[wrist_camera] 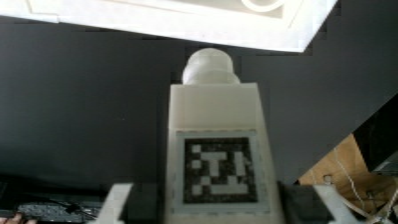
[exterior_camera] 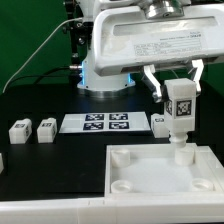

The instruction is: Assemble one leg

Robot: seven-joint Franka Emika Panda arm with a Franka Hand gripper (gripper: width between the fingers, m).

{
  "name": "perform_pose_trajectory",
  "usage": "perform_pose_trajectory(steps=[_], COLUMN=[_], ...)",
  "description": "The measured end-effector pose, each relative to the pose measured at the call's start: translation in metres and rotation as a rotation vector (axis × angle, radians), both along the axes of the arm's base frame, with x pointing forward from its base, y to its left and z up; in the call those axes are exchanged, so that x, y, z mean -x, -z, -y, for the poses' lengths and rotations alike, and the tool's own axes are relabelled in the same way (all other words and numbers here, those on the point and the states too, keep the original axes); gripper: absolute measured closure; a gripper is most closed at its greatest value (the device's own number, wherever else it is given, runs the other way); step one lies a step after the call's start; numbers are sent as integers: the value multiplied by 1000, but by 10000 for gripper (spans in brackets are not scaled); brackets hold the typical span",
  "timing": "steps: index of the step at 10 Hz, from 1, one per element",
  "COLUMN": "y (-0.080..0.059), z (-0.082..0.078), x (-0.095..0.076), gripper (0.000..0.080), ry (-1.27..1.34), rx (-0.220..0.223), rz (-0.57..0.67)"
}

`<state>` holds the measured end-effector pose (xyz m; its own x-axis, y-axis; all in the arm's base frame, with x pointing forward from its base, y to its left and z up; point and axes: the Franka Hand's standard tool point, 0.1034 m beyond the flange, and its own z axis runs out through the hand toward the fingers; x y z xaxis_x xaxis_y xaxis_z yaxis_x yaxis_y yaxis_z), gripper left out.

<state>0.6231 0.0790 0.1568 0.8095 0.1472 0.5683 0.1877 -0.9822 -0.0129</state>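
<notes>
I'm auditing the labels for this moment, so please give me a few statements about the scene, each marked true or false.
1. The gripper is shut on a leg. True.
2. The held leg lies on its side. False: it is upright, at a far corner of the white panel.
3. Two loose legs sit to the exterior view's left of the marker board. True.
4. Every socket in the panel already has a leg. False: the sockets on the exterior view's left are empty.
</notes>
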Motion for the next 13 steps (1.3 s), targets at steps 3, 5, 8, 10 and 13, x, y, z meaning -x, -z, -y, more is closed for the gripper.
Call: perform_pose_trajectory(steps=[3, 5, 8, 10, 13], y=[8, 25, 49, 56, 64], z=[-10, -11, -26, -35, -40], x=[-1, -7, -3, 0, 3], gripper=[506, 506, 506, 506, 506], ry=[-14, -13, -21, -36, -44], rx=[-4, -9, -21, -21, -20], rz=[-14, -19, -52, -62, -74])
